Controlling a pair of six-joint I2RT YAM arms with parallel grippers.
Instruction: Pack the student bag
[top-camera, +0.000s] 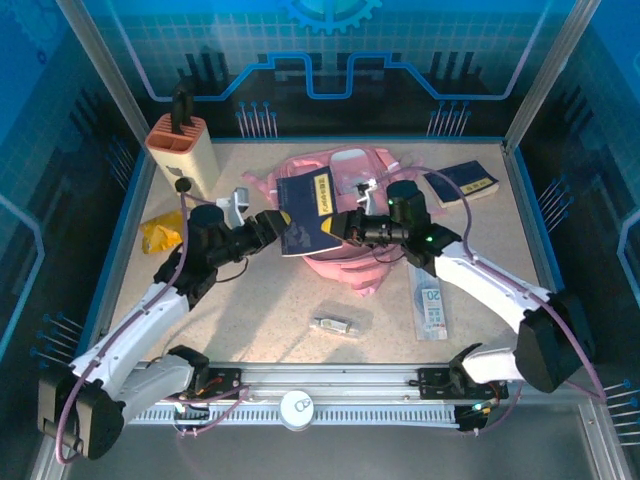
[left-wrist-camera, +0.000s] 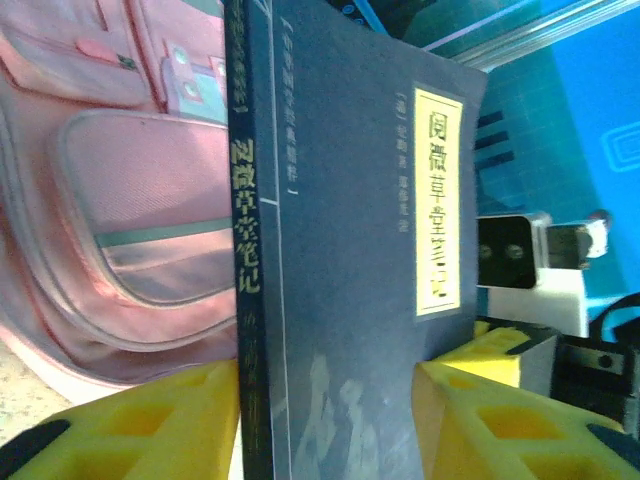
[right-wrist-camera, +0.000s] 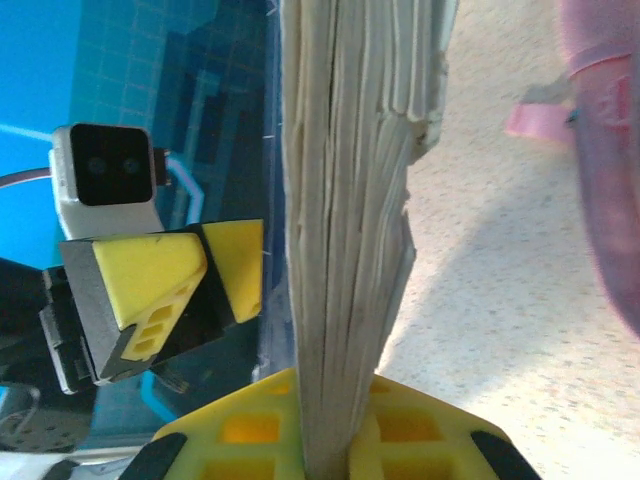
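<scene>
Pink student bag (top-camera: 345, 265) lies on the counter (top-camera: 250, 310), from centre toward 12 o'clock. Dark blue book (top-camera: 305, 215) is held over the bag's 9 o'clock side. Right end effector (top-camera: 345, 225) sits at the book's 3 o'clock, pinched narrow on the page edge. Left end effector (top-camera: 272, 228) sits at its 9 o'clock, about half-wide astride the spine. One of its fingers (right-wrist-camera: 165, 280) stands just clear of the cover.

Cool blue light tints all views, the table (top-camera: 280, 295) is evenly lit from above with only soft shadows, while up close the book (left-wrist-camera: 340, 250) looks dim and grainy, its page edges blurred, and the bag (left-wrist-camera: 130, 200) pale and slightly washed out.
</scene>
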